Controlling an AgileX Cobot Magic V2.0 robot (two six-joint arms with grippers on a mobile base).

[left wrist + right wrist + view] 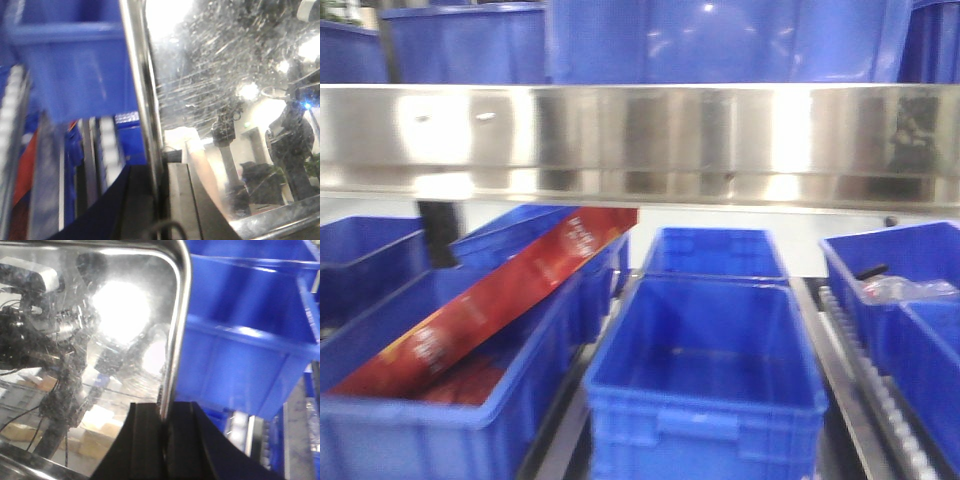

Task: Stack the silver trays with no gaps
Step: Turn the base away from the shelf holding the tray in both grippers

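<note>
In the left wrist view a silver tray point(225, 100) fills the right half, its scratched shiny surface mirroring the room. Its thin rim point(150, 125) runs down between my left gripper's black fingers. The left gripper point(159, 200) is shut on that rim. In the right wrist view a silver tray point(100, 340) fills the left half, with its rounded corner at the top. The right gripper point(165, 435) is shut on its rim point(175, 340). I cannot tell whether both hold the same tray. No tray or gripper is clearly made out in the front view.
A long broad steel band point(640, 140) spans the front view. Below it stand blue bins point(705, 370), the left one point(400, 420) holding a slanted red box point(490, 300). Roller tracks point(870, 390) run between the bins. More blue bins point(250, 340) can be seen.
</note>
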